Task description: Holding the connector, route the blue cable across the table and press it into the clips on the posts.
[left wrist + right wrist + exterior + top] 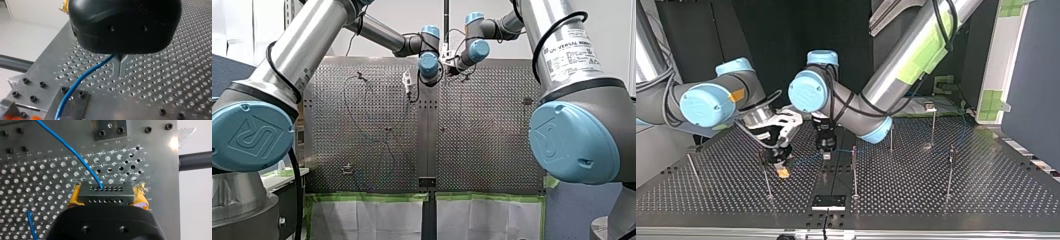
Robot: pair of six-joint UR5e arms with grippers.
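R claw [106, 195], perf. table [936, 190] w/ posts [950, 172], dark backdrop [776, 30]

Robotics lab | perforated table [986, 195] | posts [950, 170] | green tape [372, 197]

Blue cable [75, 155] runs into a black connector [105, 193] patterned with two rows of small holes, between yellow pads [74, 198]. Silver bench [986, 170], perforated all over. Pale blue joint caps [252, 135]; green tape [372, 197], lower centre.
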